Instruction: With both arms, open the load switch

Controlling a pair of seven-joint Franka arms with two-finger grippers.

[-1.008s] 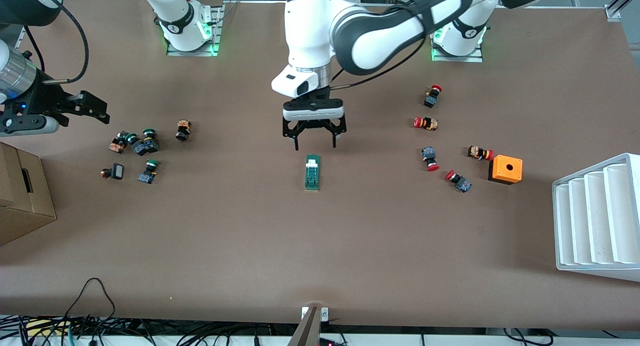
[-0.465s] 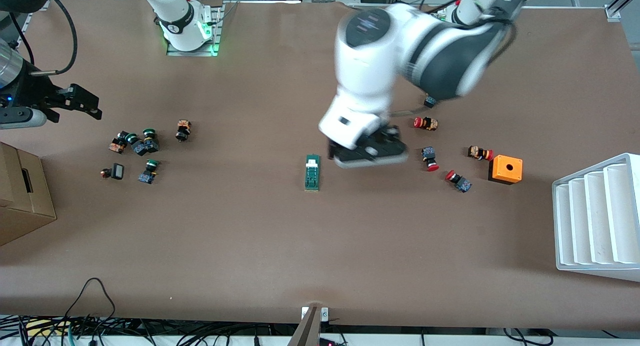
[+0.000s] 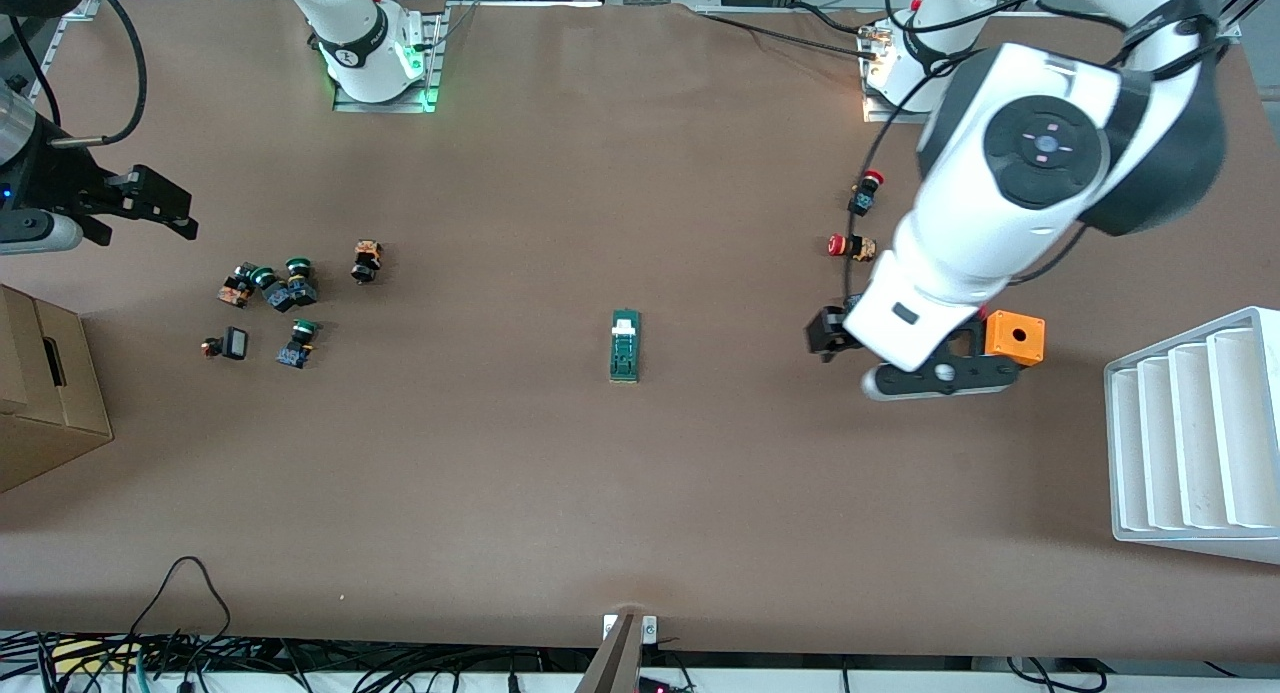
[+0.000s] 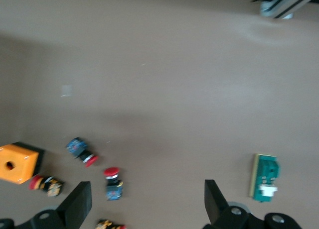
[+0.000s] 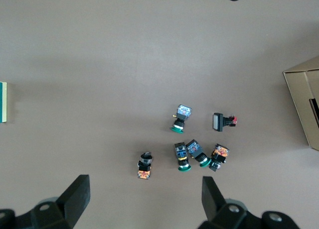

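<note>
The load switch (image 3: 625,345), a narrow dark-green block with a white tab, lies alone at the middle of the table. In the left wrist view the load switch (image 4: 264,176) lies off to one side of the fingers. My left gripper (image 3: 893,345) hangs over the red-capped buttons beside the orange box. The left gripper (image 4: 147,204) is open and holds nothing. My right gripper (image 3: 180,213) hovers near the right arm's end of the table, above the green-capped buttons. That right gripper (image 5: 144,199) is open and empty too. Only an edge of the load switch (image 5: 2,102) shows in the right wrist view.
Red-capped buttons (image 3: 852,245) and an orange box with a hole (image 3: 1015,335) lie toward the left arm's end. A white stepped rack (image 3: 1190,433) stands past them. Green-capped buttons (image 3: 285,285) and a cardboard box (image 3: 40,393) are at the right arm's end.
The left arm swung away from above the load switch toward its own end of the table, over the red buttons. The right gripper drifted slightly outward. Both stayed open.
</note>
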